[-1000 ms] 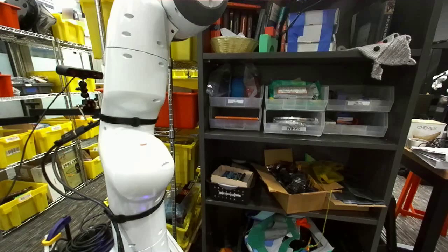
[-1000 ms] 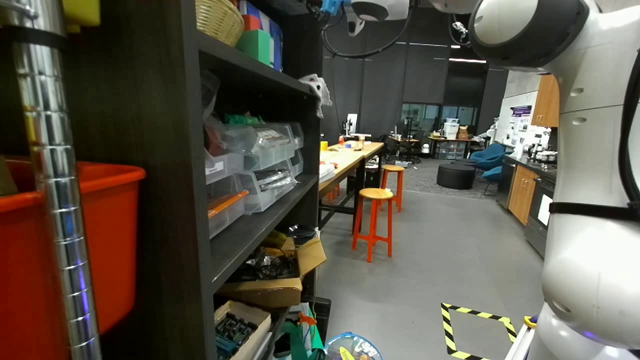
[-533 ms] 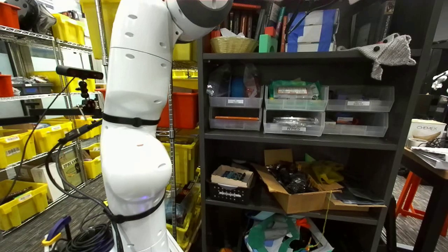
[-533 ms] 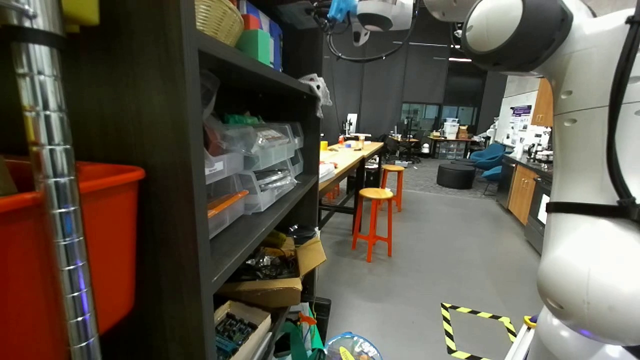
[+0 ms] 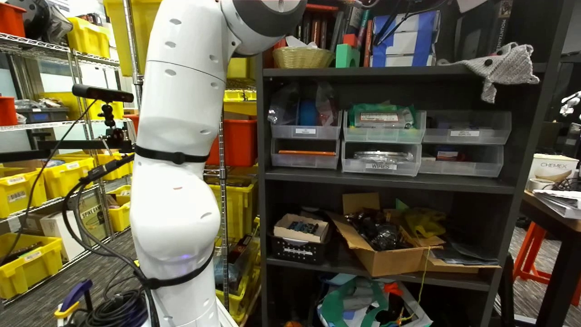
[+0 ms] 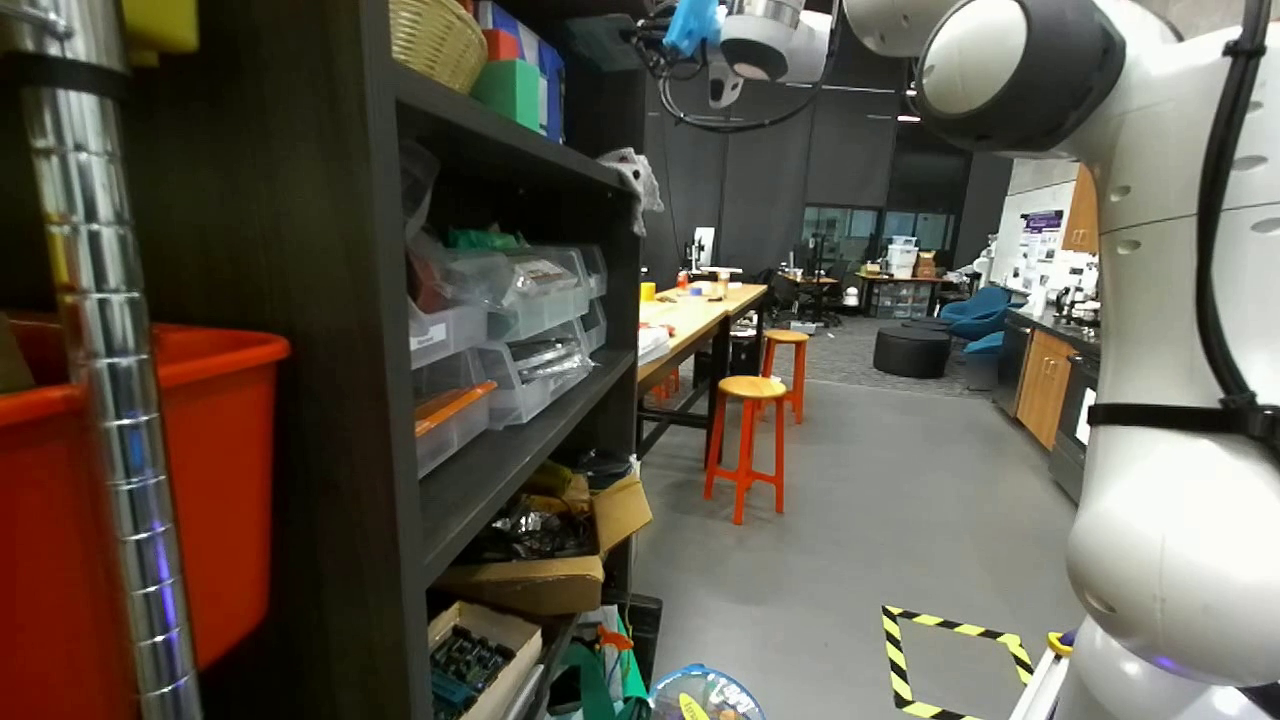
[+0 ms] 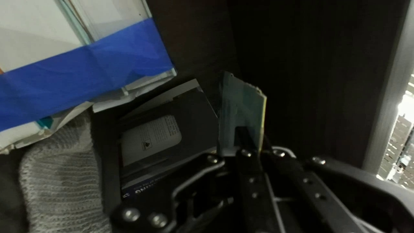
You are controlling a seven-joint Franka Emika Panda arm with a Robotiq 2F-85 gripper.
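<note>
Tall dark shelving (image 5: 454, 184) is seen in both exterior views, beside the white arm (image 5: 181, 113). Over the last second the arm has been leaned over and lowered, so the thin board (image 7: 242, 110) is judged to be nearer the top shelf (image 5: 363, 72). It is pinched in the narrowed fingers (image 7: 254, 184), pointed toward twelve o'clock in the wrist view. From their tips, a blue-taped box (image 7: 81, 74) is found at ten o'clock, a black book (image 7: 194, 111) at nine, the side wall (image 7: 307, 64) at one and its front edge (image 7: 389, 97) at two. Between box and wall a dark gap is left; its depth cannot be told.
</note>
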